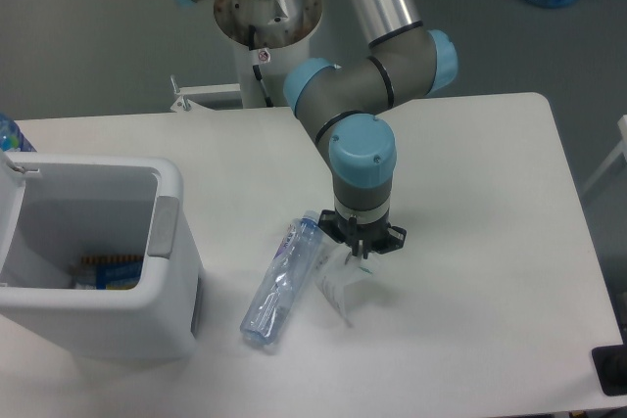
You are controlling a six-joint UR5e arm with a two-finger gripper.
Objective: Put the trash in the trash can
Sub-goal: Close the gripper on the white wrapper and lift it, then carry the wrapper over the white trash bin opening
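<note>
The gripper (360, 254) stands over the wrapper (340, 284), its fingers drawn together on the wrapper's upper edge. The wrapper lies just right of the bottle (282, 282), both well right of the bin (168, 242). Light, limp plastic, it should lift best pinched at a raised fold; the bottle looks slippery.

A single fixed camera looks down steeply from the front edge of the white rectangular table (470, 340), facing the grey-and-blue robot arm's round base (266, 7) at the far side, at middling range, with grey floor beyond.
</note>
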